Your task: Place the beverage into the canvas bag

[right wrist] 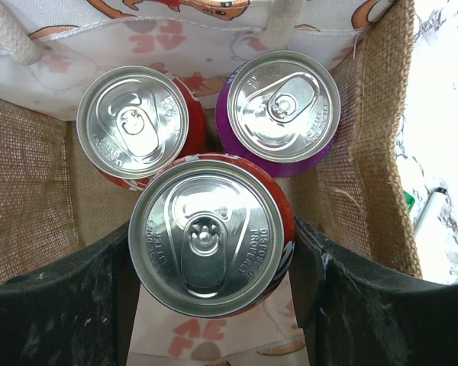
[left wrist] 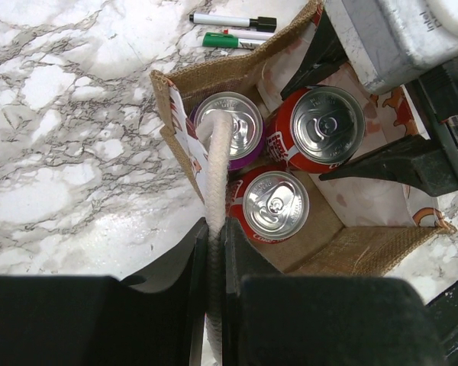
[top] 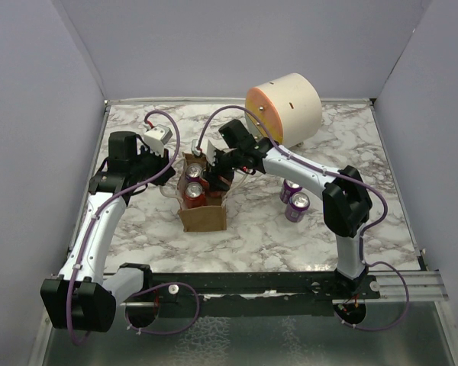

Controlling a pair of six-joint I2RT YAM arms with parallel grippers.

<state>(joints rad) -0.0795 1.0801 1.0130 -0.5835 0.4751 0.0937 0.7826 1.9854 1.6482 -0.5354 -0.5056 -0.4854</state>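
The canvas bag point(top: 204, 217) stands open at mid-table, tan-brown with white rope handles. Inside it, the right wrist view shows a red can point(right wrist: 132, 122) and a purple can point(right wrist: 284, 107) upright side by side. A second red can point(right wrist: 206, 236), the beverage, sits in the bag's mouth beside them, with my right gripper point(right wrist: 212, 259) shut on its sides. My left gripper point(left wrist: 214, 252) is shut on one white handle point(left wrist: 216, 160) at the bag's left edge and holds it taut. From the left wrist, the held can point(left wrist: 324, 126) stands higher than the other two.
Two purple cans point(top: 295, 200) stand on the marble table to the right of the bag. A large cream-and-orange drum point(top: 284, 107) lies at the back. Three markers point(left wrist: 233, 30) lie beyond the bag. Grey walls enclose the table on three sides.
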